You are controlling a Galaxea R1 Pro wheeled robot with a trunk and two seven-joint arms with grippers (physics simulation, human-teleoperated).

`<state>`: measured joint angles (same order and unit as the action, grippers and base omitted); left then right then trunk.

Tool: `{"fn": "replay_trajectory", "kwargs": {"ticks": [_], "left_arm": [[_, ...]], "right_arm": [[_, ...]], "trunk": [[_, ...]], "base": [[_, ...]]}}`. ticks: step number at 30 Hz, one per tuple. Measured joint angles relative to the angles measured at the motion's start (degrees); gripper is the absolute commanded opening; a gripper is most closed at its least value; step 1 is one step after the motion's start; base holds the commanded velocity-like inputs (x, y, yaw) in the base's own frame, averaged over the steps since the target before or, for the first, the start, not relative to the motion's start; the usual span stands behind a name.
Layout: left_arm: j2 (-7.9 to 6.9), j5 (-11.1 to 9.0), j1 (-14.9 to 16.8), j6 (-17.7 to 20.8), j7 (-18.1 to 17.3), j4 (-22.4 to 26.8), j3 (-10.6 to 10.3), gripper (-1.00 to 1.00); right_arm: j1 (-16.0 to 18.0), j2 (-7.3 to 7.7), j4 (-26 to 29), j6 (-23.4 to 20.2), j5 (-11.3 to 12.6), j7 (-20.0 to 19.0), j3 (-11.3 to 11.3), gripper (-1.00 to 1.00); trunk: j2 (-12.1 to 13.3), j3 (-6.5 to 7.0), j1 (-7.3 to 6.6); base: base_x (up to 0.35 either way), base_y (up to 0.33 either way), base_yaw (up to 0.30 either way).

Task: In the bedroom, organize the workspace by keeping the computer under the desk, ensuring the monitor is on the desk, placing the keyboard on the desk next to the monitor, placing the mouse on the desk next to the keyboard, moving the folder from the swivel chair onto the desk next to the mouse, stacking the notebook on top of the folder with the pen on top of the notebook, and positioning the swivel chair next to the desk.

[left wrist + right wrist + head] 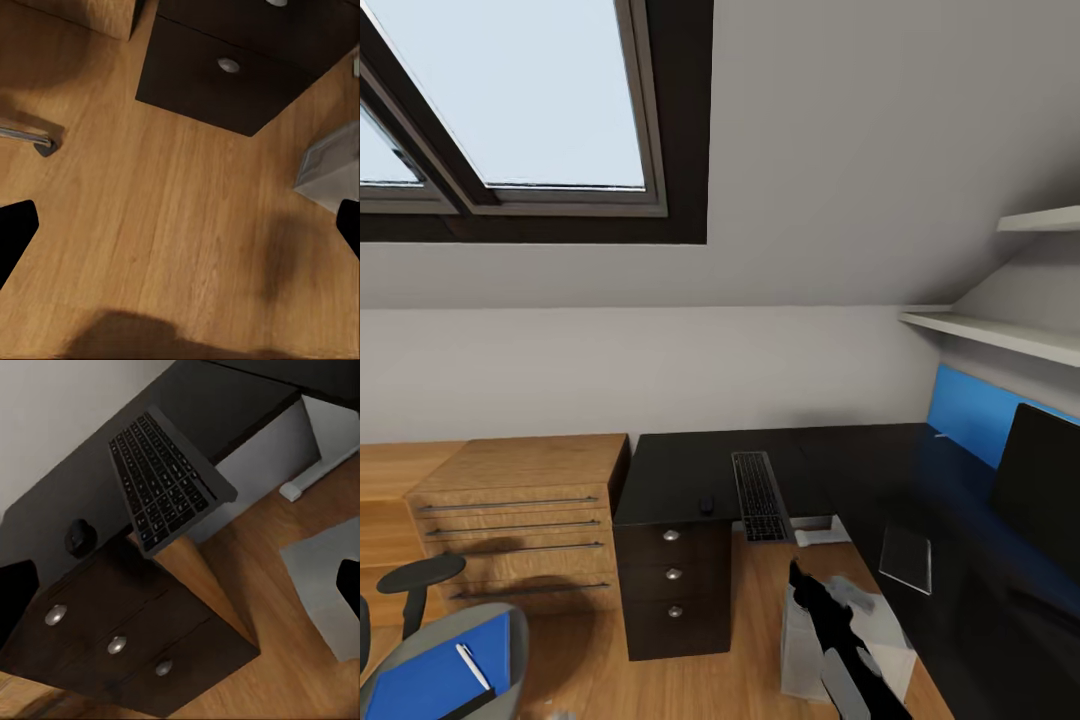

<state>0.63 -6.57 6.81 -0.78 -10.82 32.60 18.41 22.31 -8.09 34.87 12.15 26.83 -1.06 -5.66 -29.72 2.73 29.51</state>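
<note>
Over the desk (690,470) edge juts the keyboard (760,496); both hands gape, empty.

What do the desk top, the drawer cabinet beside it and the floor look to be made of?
The desk top looks like matte black laminate or painted board: flat, with only a soft sheen. The drawer cabinet looks like light wood or veneer, with visible grain and metallic-looking bar handles. The floor reads as warm wood planks with grain lines.
</note>
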Motion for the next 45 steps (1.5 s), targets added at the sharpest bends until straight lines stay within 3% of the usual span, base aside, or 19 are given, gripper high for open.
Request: {"fn": "replay_trajectory", "kwargs": {"ticks": [1,3,5,9,10,12,14,26,45], "left_arm": [[0.0,0.09,0.0,2.64,0.01,1.97,-0.01,1.0],[0.28,0.15,0.01,11.72,-0.04,8.53,-0.02,1.0],[1.17,0.08,0.0,16.99,-0.14,13.85,-0.09,1.0],[3.1,0.1,0.0,20.35,-0.21,22.65,-0.17,1.0],[3.43,0.07,0.0,20.71,-0.28,25.5,-0.31,1.0],[3.65,0.04,-0.01,20.93,-0.33,27.78,-0.57,1.0],[3.88,-0.04,-0.03,20.86,-0.41,28.31,-0.7,1.0],[4.14,0.2,-0.03,20.3,-0.56,21.94,-1.05,1.0],[4.23,-0.04,-0.03,19.16,-0.41,21.34,-0.83,1.0]], "right_arm": [[0.0,-0.01,0.15,-0.05,1.18,-0.01,0.02,1.0],[0.06,-0.04,1.13,-0.32,6.32,0.01,0.07,1.0],[0.25,-0.05,3.0,-1.97,10.8,0.02,0.25,1.0],[0.41,0.11,5.89,-8.27,17.37,-0.04,0.3,1.0],[0.43,0.16,6.55,-9.35,20.7,-0.05,0.31,1.0],[0.44,0.21,6.96,-10.05,24.31,-0.05,0.33,1.0],[0.44,0.26,7.08,-10.33,26.09,-0.06,0.3,1.0],[0.38,0.67,7.64,-10.43,27.23,-0.06,0.27,1.0],[0.4,0.73,7.81,-10.39,27.21,-0.07,0.37,1.0]], "trunk": [[-0.4,-0.19,0.22],[-1.2,-0.54,0.66],[-2.01,-0.9,1.1],[-3.61,-1.63,1.98],[-4.01,-1.8,2.19],[-4.81,-2.17,2.63],[-5.62,-2.53,3.07],[-10.37,-4.59,5.71],[-18.0,-8.01,9.89]], "base": [[0.0,0.0,0.0],[0.0,0.0,0.0],[0.0,0.0,0.0],[0.0,0.0,0.0],[0.0,0.0,0.0],[0.0,0.0,0.0],[0.0,0.0,0.0],[0.0,0.0,0.0],[0.0,0.0,0.0]]}}
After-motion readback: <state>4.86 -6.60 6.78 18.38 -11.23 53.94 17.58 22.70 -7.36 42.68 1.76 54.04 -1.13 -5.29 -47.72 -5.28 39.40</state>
